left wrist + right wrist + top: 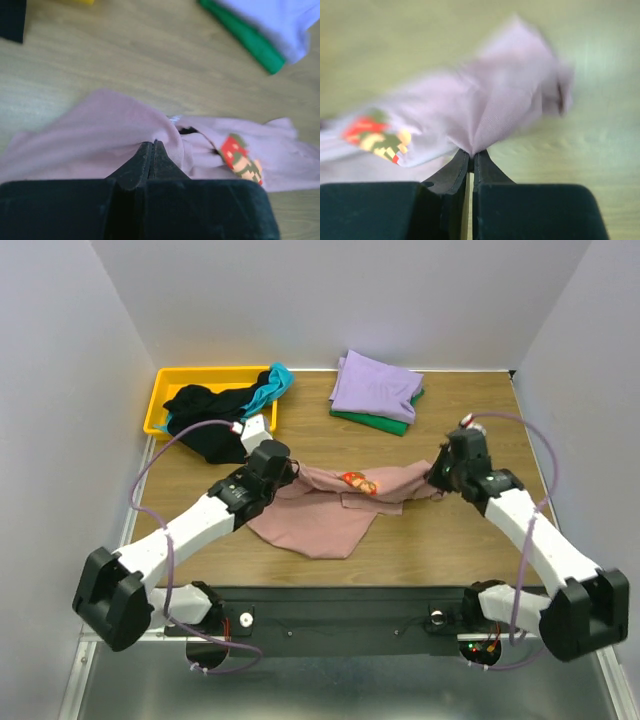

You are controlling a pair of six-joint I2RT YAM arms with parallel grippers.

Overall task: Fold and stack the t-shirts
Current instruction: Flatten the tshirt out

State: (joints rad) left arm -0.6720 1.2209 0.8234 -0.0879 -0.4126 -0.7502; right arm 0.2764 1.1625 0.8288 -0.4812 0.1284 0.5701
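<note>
One pink tee (335, 510) lies crumpled in the middle of the table (450, 540), pinched at both ends: left end effector (152, 146) and right end effector (471, 156) each clenched on its cloth. Beyond, lavender tee (375, 385) sits folded on green tee (372, 422). Black tee (210, 425) and teal tee (273, 383) spill from the bin (163, 400), apparently unfolded; three likely remain.

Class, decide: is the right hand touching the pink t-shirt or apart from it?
Touching. The right wrist view shows the right hand shut on a pinched fold of the pink t-shirt.
</note>
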